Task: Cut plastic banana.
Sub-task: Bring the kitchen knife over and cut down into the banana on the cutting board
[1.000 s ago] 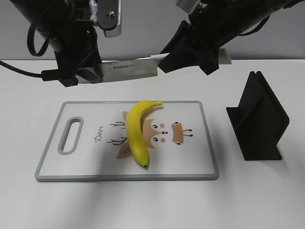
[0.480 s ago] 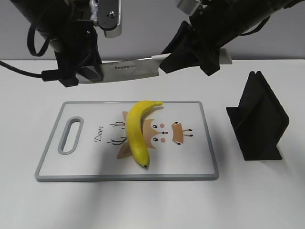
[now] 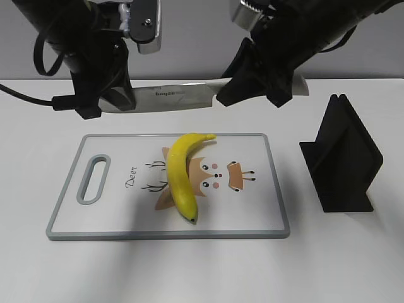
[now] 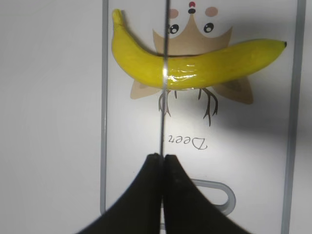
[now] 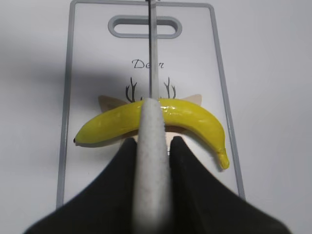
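Observation:
The plastic banana (image 3: 178, 173) lies curved on a white cutting board (image 3: 113, 214) with a deer drawing, dark tip toward the front. A kitchen knife (image 3: 170, 96) hangs level above the board's far edge, held at both ends. My left gripper (image 3: 118, 98) is shut on the blade's tip end. My right gripper (image 3: 243, 88) is shut on the grey handle (image 5: 152, 161). In the left wrist view the blade (image 4: 165, 73) runs edge-on over the banana (image 4: 204, 66), with the gripper (image 4: 162, 156) closed on it. In the right wrist view the gripper (image 5: 152, 142) grips the handle above the banana (image 5: 190, 114).
A black knife stand (image 3: 344, 154) sits on the white table right of the board. The board's handle slot (image 3: 93, 178) is at its left end. Black cables hang behind the left arm.
The knife and both grippers have dropped slightly, and the right arm has shifted a little to the right. The banana has not moved.

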Tool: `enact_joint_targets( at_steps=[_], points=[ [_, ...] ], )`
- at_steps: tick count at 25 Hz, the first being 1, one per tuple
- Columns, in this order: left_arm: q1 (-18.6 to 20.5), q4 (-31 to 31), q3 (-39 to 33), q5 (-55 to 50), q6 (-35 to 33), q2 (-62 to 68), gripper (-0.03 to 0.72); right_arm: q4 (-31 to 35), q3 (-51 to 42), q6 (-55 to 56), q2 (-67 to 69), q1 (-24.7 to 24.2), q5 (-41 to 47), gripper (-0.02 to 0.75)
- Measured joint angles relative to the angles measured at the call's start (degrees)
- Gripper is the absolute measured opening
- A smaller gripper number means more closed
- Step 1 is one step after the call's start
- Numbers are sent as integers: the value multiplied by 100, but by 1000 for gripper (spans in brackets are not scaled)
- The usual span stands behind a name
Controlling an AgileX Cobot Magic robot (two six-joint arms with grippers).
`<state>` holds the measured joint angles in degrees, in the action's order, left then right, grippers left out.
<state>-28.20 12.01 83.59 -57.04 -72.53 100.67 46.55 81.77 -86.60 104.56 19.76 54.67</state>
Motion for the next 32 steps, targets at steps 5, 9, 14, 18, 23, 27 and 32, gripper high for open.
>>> enact_joint_targets(
  at_steps=[5,9,14,18,23,27,32],
  points=[
    [0,2,0,-97,1,180,-10,-156,0,124,237,35,0,169],
    [-29,14,0,-142,6,410,-10,-613,0,301,341,144,-21,169],
    [-47,62,11,-76,6,543,-10,-1223,0,734,466,244,-199,169],
    [-47,62,17,11,6,714,-10,-1337,0,895,610,257,-282,169],
    [-47,62,17,77,6,877,-10,-1403,0,934,859,257,-314,169],
    [-47,26,17,283,6,954,-10,-1477,0,934,915,257,-500,169],
    [-47,59,17,384,6,1285,-10,-1552,0,934,1199,257,-554,169]
  ],
)
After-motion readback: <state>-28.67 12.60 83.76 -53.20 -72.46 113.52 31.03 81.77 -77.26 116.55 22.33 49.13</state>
